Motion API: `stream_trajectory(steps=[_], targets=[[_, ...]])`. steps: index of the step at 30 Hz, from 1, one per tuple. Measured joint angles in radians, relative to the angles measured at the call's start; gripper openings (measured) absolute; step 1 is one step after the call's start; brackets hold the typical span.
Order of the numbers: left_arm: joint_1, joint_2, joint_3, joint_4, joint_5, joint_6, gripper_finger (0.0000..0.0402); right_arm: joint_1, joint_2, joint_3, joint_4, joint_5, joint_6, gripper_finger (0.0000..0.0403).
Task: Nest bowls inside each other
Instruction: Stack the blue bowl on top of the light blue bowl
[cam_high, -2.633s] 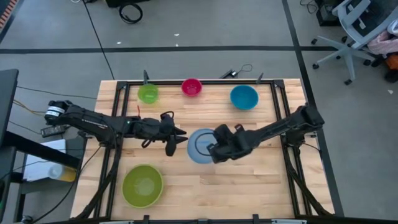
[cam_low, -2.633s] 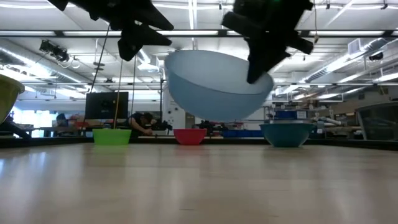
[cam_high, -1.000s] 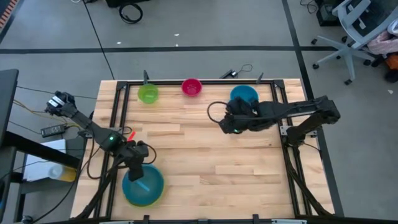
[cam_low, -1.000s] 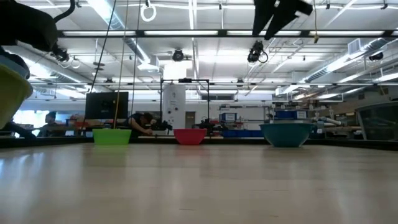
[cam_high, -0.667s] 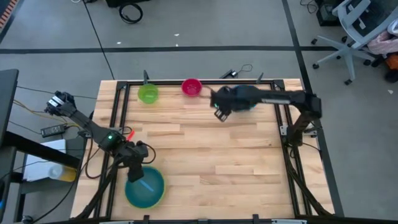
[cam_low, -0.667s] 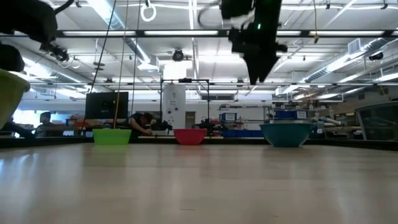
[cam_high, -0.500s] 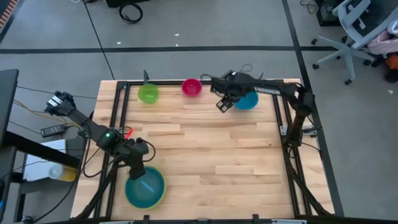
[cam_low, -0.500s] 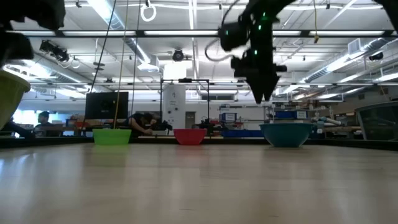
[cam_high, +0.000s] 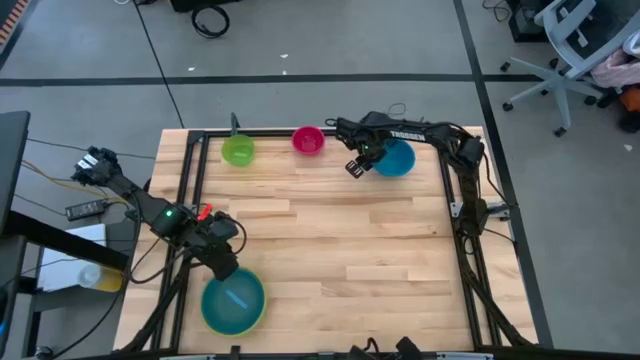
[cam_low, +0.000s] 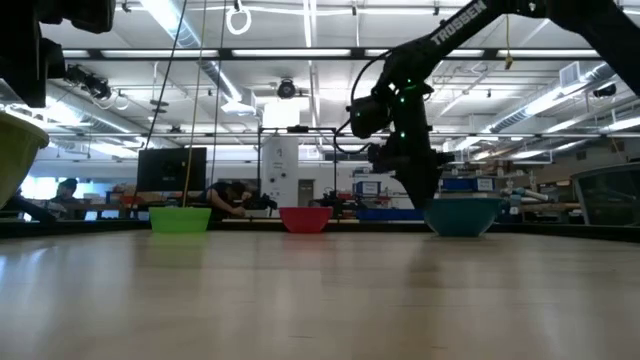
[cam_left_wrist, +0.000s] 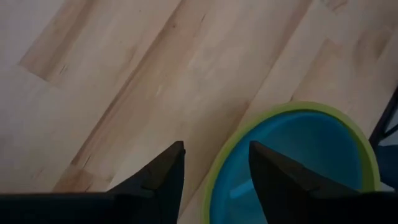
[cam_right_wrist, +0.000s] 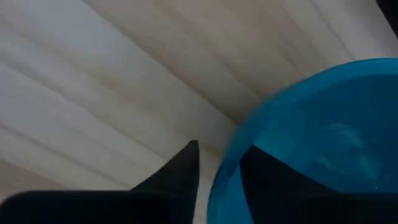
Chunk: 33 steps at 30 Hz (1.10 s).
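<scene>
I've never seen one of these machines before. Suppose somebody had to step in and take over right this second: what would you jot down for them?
Left gripper: open, empty, just above the rim of the stacked pair at the table's front left.
Right gripper: fingers straddling the rim of the medium blue plastic bowl at the back right; grip not confirmed.
Done: the large light blue plastic bowl sits inside the large yellow-green plastic bowl.
Left: medium blue bowl, then the small green plastic bowl and small magenta-pink plastic bowl, both standing separately along the back edge, all to go into the stack.
</scene>
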Motion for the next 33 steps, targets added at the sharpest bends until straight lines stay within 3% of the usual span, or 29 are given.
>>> stream_trajectory(steps=[5, 12, 16, 21, 27, 30, 33], targets=[[0.000, 0.000, 0.000, -0.019, 0.000, 0.001, 0.0178, 0.012, -0.005, 0.000, -0.005, 0.012, -0.012, 0.0024], [0.017, -0.001, 0.000, -0.073, -0.008, 0.001, 0.0178, 0.145, -0.142, 0.000, 0.001, -0.027, -0.042, 0.0025], [0.071, -0.001, 0.000, -0.061, -0.080, 0.069, 0.0178, 0.292, -0.230, 0.000, 0.035, -0.097, -0.078, 0.0022], [0.150, -0.001, 0.000, 0.086, -0.190, 0.427, 0.0178, 0.520, -0.292, 0.000, 0.125, -0.236, -0.170, 0.0022], [0.208, 0.002, 0.000, 0.518, -0.189, 1.046, 0.0178, 0.756, -0.298, 0.000, 0.268, -0.262, -0.385, 0.0022], [0.229, 0.028, 0.001, 0.718, -0.121, 1.292, 0.0178, 0.830, -0.297, 0.000, 0.339, -0.274, -0.464, 0.0022], [0.253, 0.082, 0.001, 0.815, 0.024, 1.413, 0.0178, 0.861, -0.298, 0.000, 0.403, -0.266, -0.460, 0.0022]])
